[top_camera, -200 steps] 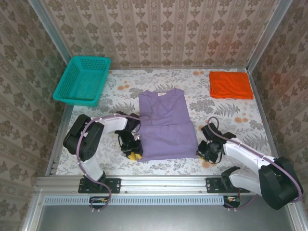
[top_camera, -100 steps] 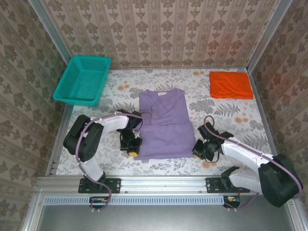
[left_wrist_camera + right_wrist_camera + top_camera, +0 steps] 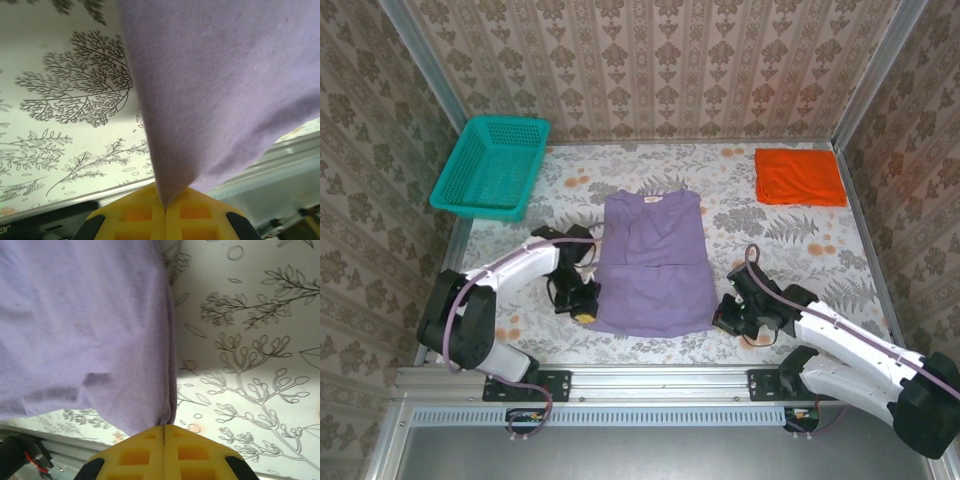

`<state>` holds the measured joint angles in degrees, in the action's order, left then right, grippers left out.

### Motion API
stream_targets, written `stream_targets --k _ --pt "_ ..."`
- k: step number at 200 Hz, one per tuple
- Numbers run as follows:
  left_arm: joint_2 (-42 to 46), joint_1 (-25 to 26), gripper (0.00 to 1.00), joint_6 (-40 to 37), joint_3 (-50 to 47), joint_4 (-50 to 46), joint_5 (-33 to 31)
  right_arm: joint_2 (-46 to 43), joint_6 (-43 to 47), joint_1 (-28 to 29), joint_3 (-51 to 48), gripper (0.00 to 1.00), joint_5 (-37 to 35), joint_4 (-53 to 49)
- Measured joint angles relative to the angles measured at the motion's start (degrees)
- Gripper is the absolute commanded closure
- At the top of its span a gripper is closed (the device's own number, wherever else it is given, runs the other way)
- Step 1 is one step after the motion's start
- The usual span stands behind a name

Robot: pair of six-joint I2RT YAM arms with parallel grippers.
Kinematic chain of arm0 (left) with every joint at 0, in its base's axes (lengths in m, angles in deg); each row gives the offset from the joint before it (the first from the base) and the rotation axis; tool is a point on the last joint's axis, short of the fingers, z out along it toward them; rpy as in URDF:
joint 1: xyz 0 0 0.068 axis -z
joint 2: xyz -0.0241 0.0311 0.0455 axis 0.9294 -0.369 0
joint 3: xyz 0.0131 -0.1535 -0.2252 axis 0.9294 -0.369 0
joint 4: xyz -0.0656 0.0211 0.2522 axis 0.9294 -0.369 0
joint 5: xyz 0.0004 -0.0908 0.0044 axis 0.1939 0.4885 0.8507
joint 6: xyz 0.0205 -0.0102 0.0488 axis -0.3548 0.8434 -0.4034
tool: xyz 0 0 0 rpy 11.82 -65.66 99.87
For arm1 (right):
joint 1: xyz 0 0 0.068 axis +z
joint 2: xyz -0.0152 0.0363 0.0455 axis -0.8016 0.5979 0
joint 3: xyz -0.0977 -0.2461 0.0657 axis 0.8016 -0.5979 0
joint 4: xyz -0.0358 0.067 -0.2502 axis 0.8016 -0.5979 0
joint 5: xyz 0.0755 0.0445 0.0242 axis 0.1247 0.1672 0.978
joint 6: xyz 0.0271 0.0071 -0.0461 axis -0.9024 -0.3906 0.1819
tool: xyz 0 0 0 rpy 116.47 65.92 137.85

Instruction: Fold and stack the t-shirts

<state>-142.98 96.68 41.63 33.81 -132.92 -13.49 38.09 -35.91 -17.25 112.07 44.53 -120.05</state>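
The lavender-purple t-shirt (image 3: 653, 262) lies in the middle of the table, sleeves folded in, collar toward the back. My left gripper (image 3: 585, 314) is shut on its near left corner; in the left wrist view the cloth (image 3: 220, 80) runs pinched into the closed yellow jaws of the left gripper (image 3: 165, 205). My right gripper (image 3: 723, 318) is shut on the near right corner; the purple cloth (image 3: 85, 330) ends in the closed jaws of the right gripper (image 3: 165, 429). The orange t-shirt (image 3: 799, 176) rests as a folded rectangle at the back right.
A teal mesh basket (image 3: 492, 165) stands at the back left, half over the table's left edge. The floral tablecloth (image 3: 790, 245) lies bare between the purple shirt and the orange one. A metal rail (image 3: 660, 380) runs along the near edge.
Both grippers closed on the purple shirt's near corners and lifted them a little. The shirt's bottom hem has spread wider and the whole shirt has shifted slightly left and forward.
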Motion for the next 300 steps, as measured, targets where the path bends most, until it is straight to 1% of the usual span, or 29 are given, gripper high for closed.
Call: stream_targets --k 16,30,63,80,108,126,172,179,188,197,205,207,210,214,216,221,230,233,240,253,266,280,288,300 --pt "0.55 -4.15 1.0 -0.26 3.23 -0.81 3.1 0.59 0.17 -1.18 3.98 1.0 0.0 0.15" --pt "0.44 -7.08 1.0 -0.28 6.91 -0.66 5.92 2.89 0.7 -3.28 8.39 1.0 0.09 0.7" --pt "-3.37 -12.39 1.0 0.48 16.15 1.44 13.27 11.96 1.6 -11.34 18.51 1.0 1.01 3.74" --pt "-8.17 -14.8 1.0 1.95 21.03 3.21 16.81 17.86 2.67 -15.56 24.02 1.0 1.68 4.72" --pt "-18.32 -17.0 1.0 4.57 30.95 5.44 20.94 29.09 5.31 -19.91 34.71 1.0 3.04 5.49" --pt "-25.0 -17.9 1.0 6.6 38.18 6.62 21.99 36.98 6.78 -21.77 42.12 1.0 3.61 5.07" --pt "-38.38 -19.45 1.0 14.43 53.99 10.95 22.95 56.63 8.66 -25.55 62.73 1.0 4.46 1.29" --pt "-40.74 -19.54 0.96 15.61 56.63 11.63 22.95 59.93 9.03 -25.94 66.75 1.0 4.7 0.07" --pt "-43.6 -19.76 0.86 17.25 59.43 12.9 22.97 64.41 9.55 -26.47 72.5 1.0 4.92 -1.53" --pt "-46.34 -19.85 0.79 19.21 61.68 14.23 22.91 68.83 10.01 -26.82 78.09 1.0 4.98 -3.06" --pt "-48.92 -19.98 0.69 20.68 63.69 15.61 22.88 73.13 10.32 -27.19 83.32 1.0 5.01 -4.61" --pt "-49.62 -20.04 0.66 21.27 64.26 15.8 22.75 74.36 10.45 -27.3 84.78 0.98 5.01 -5.14" --pt "-50.45 -20.06 0.62 22.34 65.09 16.17 22.75 76.15 10.47 -27.45 87.06 0.92 5.01 -5.79" --pt "-51.91 -20.17 0.58 22.88 66.47 16.72 22.51 78.14 10.6 -27.67 89.35 0.82 5.03 -6.56" --pt "-52.59 -20.2 0.56 23.8 67.21 17.05 22.49 79.21 10.6 -27.76 90.75 0.75 5.01 -6.99" --pt "-54.4 -20.35 0.51 24.63 69.2 17.57 22.1 81.88 10.43 -28.09 93.85 0.63 5.2 -8.04" --pt "-57.24 -20.57 0.4 26.43 72.65 18.82 21.29 86.44 10.38 -28.74 99.32 0.51 5.7 -9.94" --pt "-58.05 -20.68 0.38 26.36 73.79 19.26 20.7 87.86 10.38 -28.96 100.91 0.47 5.84 -10.6" --pt "-59.28 -20.92 0.34 27.28 75.65 19.87 19.58 91.56 10.4 -29.49 106.25 0.42 5.84 -13.6" --pt "-59.84 -21.16 0.31 27.82 77.94 20.37 17.35 97.74 10.99 -30.34 116.06 0.39 5.46 -18.62" --pt "-59.21 -21.24 0.33 27.41 79.58 20.65 15.04 101.96 11.74 -30.86 124.52 0.39 4.5 -23.91" --pt "-56.94 -21.05 0.37 25.79 79.69 20.63 11.96 104.02 13.05 -31.41 131.84 0.43 3.61 -29.38" --pt "-55.28 -20.76 0.42 24.46 79.28 20.55 10.45 104.08 13.84 -31.5 134.6 0.44 3.39 -31.8" --pt "-52.09 -19.87 0.46 22.38 77.66 20.26 9.03 104.02 15.74 -31.08 138.73 0.44 3.41 -34.99"
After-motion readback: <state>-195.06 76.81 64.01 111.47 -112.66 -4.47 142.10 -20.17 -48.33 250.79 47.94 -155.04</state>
